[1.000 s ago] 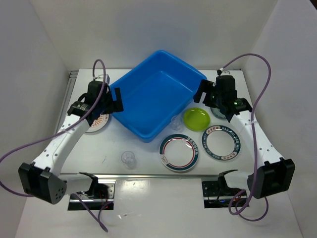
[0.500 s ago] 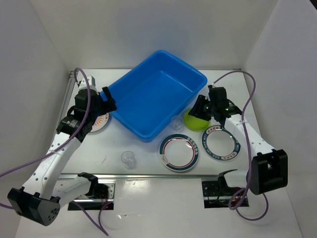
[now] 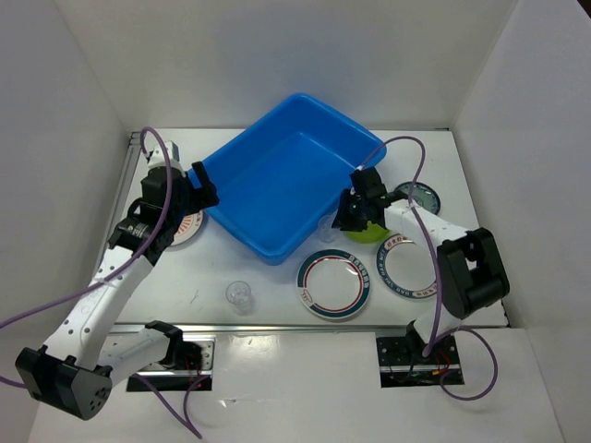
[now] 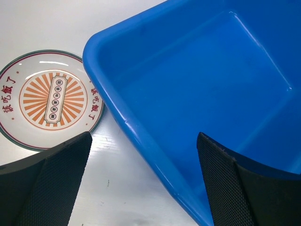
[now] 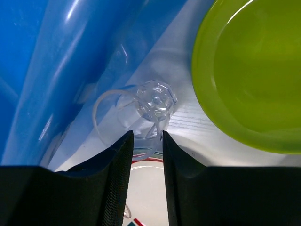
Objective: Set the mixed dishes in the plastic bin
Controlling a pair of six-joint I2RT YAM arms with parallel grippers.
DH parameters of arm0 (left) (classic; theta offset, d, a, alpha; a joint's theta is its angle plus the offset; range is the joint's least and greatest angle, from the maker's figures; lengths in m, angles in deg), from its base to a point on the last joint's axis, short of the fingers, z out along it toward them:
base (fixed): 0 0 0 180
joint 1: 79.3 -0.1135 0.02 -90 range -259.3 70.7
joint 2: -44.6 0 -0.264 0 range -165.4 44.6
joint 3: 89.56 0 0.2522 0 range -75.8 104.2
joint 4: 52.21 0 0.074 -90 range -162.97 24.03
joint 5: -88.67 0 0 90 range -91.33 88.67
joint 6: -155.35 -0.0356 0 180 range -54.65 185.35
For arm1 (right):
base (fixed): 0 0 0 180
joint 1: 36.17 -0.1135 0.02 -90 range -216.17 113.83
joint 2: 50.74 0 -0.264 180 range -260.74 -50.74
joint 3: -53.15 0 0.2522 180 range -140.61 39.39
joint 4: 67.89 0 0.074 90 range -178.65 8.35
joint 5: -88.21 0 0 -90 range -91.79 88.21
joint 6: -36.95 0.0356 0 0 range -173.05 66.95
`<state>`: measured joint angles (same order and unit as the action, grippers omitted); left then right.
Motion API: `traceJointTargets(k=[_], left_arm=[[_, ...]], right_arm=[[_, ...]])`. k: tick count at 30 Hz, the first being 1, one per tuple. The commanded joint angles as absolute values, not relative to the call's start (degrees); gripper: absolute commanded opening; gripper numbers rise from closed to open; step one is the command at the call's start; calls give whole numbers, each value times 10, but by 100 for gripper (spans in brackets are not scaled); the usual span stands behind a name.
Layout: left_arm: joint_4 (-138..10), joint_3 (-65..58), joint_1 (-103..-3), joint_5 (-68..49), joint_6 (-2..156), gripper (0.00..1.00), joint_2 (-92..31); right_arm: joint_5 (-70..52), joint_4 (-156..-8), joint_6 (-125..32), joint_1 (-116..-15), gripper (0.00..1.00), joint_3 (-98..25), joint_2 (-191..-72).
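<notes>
At the blue plastic bin (image 3: 286, 180), mid-table.
Left gripper (image 4: 143, 136) wide over its corner rim, by the sunburst plate (image 4: 49, 99) ringed in red Chinese characters; right gripper (image 5: 147, 136) narrowed around the clear cup (image 5: 150, 101), between bin and lime-green plate (image 5: 254, 70); grip unclear.

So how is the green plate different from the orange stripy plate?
The green plate is plain lime all over; the orange plate is white with an orange sunburst and red writing round its rim. The green plate lies right of the blue bin, the orange plate left of it. Both are round, lie flat on the table and are not in the bin yet.
</notes>
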<state>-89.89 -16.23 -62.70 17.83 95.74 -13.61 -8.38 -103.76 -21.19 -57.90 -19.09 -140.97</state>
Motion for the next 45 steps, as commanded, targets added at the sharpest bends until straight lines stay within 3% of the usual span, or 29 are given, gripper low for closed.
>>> traceJointTargets(k=[1,3,4,6,13,15,21,25,33,35,45], left_arm=[[-872,-168,-628,189,959,99,-117],[-872,-168,-628,189,959,99,-112],[-872,-168,-628,189,959,99,-112],[-872,-168,-628,195,959,99,-107],[-878,-168,-628,206,959,99,-102],[-872,-168,-628,206,964,99,-102],[-872,-163,-628,201,964,99,-102],[-872,-158,-628,213,959,99,-102],[-879,-158,-628,231,951,99,-91],[-879,-163,-628,231,946,99,-91],[-867,-180,-628,213,946,99,-97]], right_arm=[[-47,-1025,-225,-597,35,-220,-1436],[-39,-1025,-225,-603,30,-225,-1448],[-21,-1025,-225,-611,16,-225,-1453],[-6,-1037,-225,-620,1,-233,-1453],[77,-1165,-262,-639,1,-341,-1360],[93,-1261,-288,-639,1,-393,-1348],[201,-1404,-334,-639,1,-516,-1376],[241,-1416,-341,-639,1,-610,-1424],[255,-1345,-367,-644,1,-652,-1485],[261,-1318,-387,-644,1,-703,-1511],[192,-1295,-405,-587,1,-1017,-1862]])
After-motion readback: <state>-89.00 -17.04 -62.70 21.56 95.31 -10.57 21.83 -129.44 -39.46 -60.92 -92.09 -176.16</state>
